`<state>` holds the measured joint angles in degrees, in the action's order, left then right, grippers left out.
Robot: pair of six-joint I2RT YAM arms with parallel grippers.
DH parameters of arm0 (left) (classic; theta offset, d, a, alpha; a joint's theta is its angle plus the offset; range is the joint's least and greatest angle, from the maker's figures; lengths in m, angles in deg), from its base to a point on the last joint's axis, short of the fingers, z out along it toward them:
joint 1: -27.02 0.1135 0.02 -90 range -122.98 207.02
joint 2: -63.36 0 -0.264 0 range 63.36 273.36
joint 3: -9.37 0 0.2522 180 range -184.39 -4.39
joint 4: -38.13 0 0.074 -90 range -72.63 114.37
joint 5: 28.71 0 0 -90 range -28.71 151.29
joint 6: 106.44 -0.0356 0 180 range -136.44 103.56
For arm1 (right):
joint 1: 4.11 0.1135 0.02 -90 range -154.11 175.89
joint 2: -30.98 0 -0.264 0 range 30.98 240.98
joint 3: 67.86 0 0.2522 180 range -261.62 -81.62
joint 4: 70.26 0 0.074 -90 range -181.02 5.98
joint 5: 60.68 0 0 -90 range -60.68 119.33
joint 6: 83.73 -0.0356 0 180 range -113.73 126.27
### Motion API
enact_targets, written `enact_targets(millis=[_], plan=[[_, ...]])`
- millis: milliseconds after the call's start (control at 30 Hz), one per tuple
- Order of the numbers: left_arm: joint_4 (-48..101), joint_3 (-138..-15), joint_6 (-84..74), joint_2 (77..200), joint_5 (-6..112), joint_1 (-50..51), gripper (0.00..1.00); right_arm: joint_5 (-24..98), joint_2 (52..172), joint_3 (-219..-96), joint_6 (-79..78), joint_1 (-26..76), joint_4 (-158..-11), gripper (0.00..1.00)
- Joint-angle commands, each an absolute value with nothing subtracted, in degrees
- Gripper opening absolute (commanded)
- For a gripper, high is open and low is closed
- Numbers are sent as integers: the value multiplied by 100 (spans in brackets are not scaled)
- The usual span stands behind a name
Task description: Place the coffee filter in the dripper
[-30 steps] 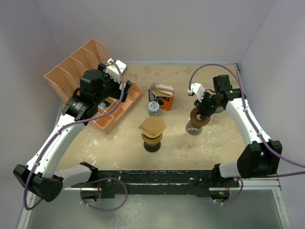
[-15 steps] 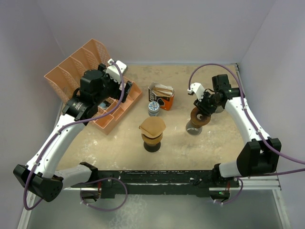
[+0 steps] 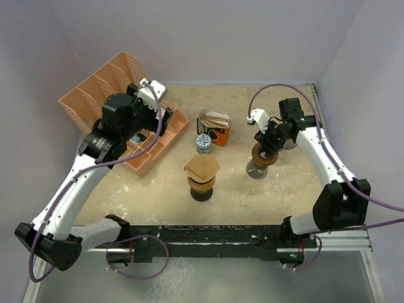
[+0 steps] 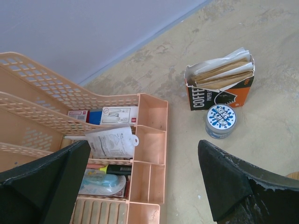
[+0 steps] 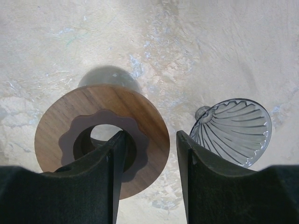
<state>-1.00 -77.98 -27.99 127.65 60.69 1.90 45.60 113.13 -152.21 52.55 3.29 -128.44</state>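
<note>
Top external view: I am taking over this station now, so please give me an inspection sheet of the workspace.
Surface: beige table, mottled.
Job's things: brown filter on centre dripper; glass dripper beside wooden ring stand.
Clutter: orange organiser, filter box, blue-lidded tin.
Grippers: left gripper open above organiser; right gripper open, astride that stand's rim.
Cables: purple cable along each arm.
Surroundings: plain walls.

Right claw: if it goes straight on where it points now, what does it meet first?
Likely the wooden ring, straight ahead of the right claw; the glass dripper sits off to the side.
</note>
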Motion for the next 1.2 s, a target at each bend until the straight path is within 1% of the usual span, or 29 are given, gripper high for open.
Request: enact_targets(millis=[0,167,367,800,1167], plan=[[42,-7878,-2857,12654,6129,215,100,4789,11218,-15209,5063,405,-12717,51],[32,-7883,-2862,12650,6111,211,100,4832,11128,-15062,4903,480,-12551,52],[41,-7902,-2848,12638,6085,217,100,4868,10957,-14925,4711,610,-12362,58],[29,-7902,-2832,12631,6026,213,100,4973,10741,-14701,4155,1028,-11978,59],[-15,-7935,-2862,12623,6052,214,100,5024,10790,-14607,3796,1488,-11593,59]])
